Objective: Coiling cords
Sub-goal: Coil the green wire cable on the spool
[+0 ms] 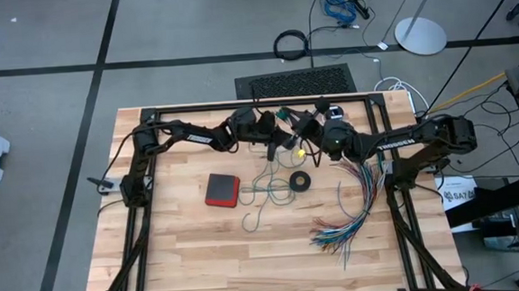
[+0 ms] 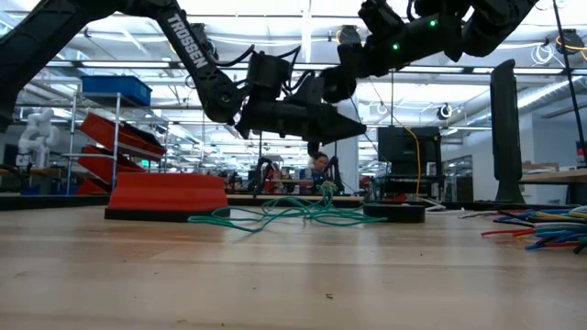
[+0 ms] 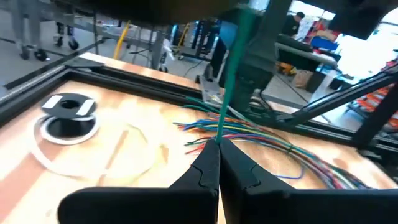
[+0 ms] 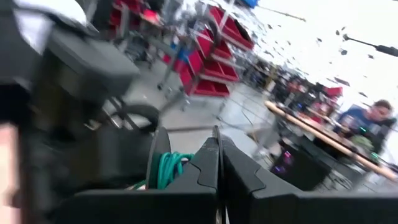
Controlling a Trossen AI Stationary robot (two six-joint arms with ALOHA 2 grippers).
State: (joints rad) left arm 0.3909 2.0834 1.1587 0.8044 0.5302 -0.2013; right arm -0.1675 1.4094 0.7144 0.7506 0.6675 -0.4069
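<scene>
Grippers first: the left gripper [image 3: 217,155] has its fingers pressed together on the teal-green cord [image 3: 231,81], which runs taut straight off the fingertips, probably held up so the slack hangs free for winding. Most of that cord lies loose on the table [image 1: 186,267] below and just beyond the left fingers, a messy tangle rather than a coil, so the job looks barely begun. Close beside it, the right gripper [image 4: 217,162] is also squeezed shut, with green loops bunched right against its fingers; whether they're actually pinched is hard to say. Nearby clutter: a red block [image 1: 222,189] to the left, a black tape ring [image 1: 300,181] under the grippers, and fanned multicoloured wires [image 1: 350,217] right where loose cord could snag.
</scene>
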